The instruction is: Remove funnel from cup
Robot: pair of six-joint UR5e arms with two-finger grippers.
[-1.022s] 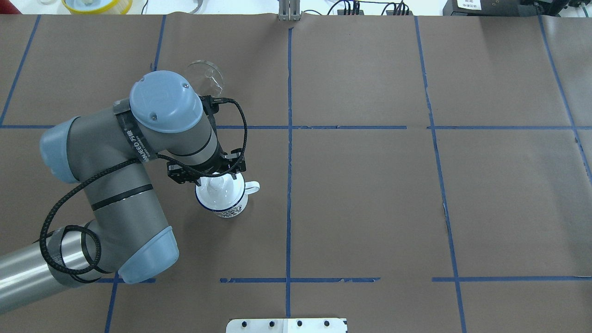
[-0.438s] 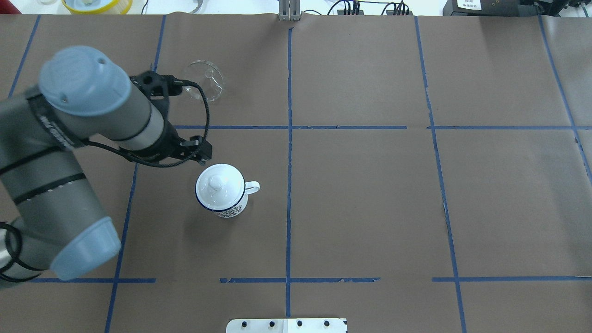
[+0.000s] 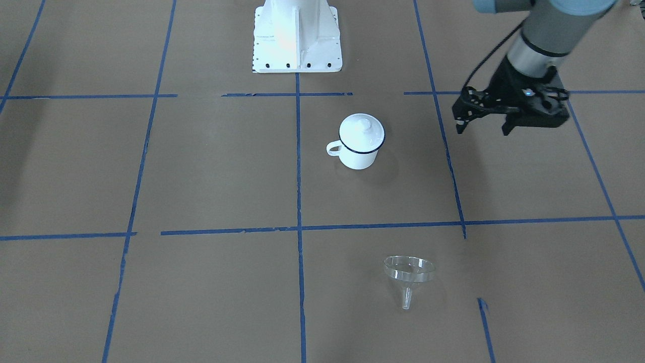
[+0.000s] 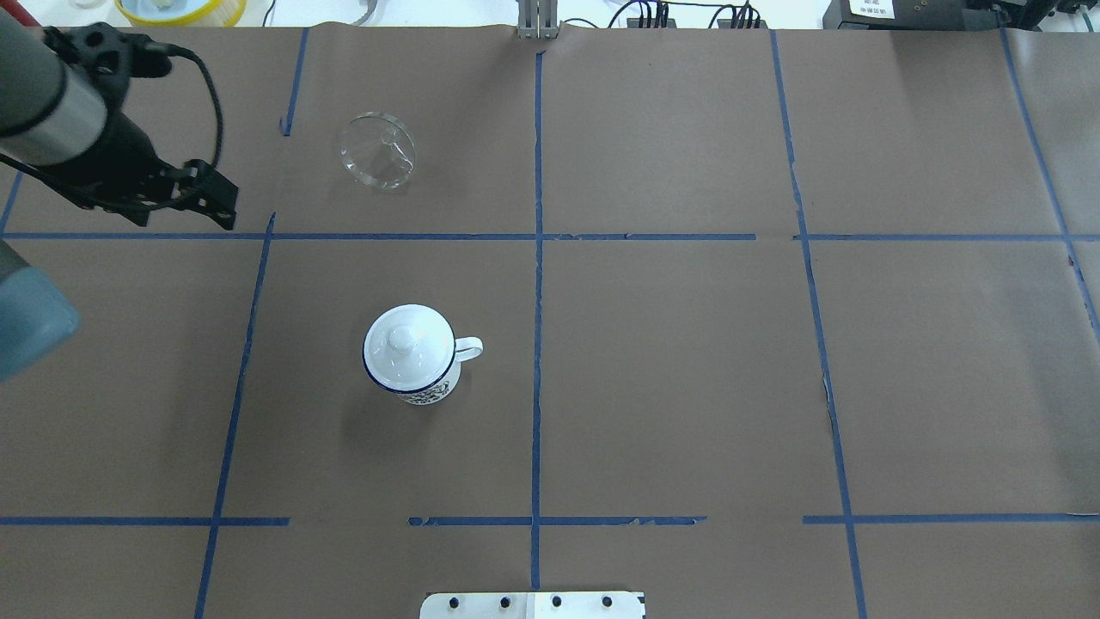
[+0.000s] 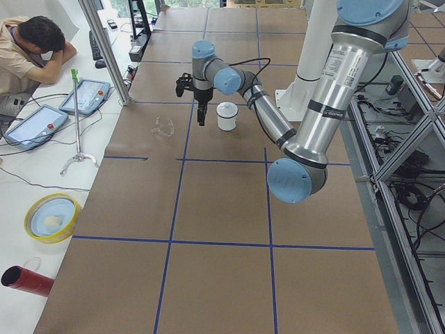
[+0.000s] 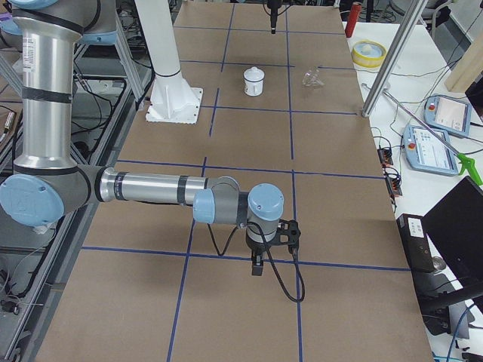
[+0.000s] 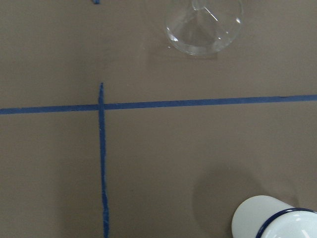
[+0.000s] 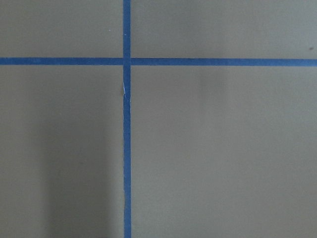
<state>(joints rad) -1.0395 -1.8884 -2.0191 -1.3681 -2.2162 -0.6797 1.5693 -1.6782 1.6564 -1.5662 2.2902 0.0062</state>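
Closest to the robot, the white base plate [image 4: 533, 604] sits at the edge of the brown tabletop [image 4: 687, 344], which is marked off by blue tape lines [image 4: 537, 284]. Off at the robot's right end, the right hand [image 6: 256, 265] hangs pointing down over a tape crossing. It shows only in the exterior right view, with its fingers spread. Further out, left of the centre line, the cup [image 4: 425, 391] stands upright on the tabletop with its loop handle turned to the robot's right. A white knobbed lid [image 4: 404, 344] rests on its dark blue rim. Beyond the cup and well off to the robot's left, the left hand [image 3: 482, 126] hangs above the tabletop with its fingers spread and nothing between them, well apart from both the cup and the funnel. Farthest out, the funnel [image 4: 378, 150] lies tipped on its side on the bare tabletop, out of the cup and well apart from it, spout pointing away from the robot.
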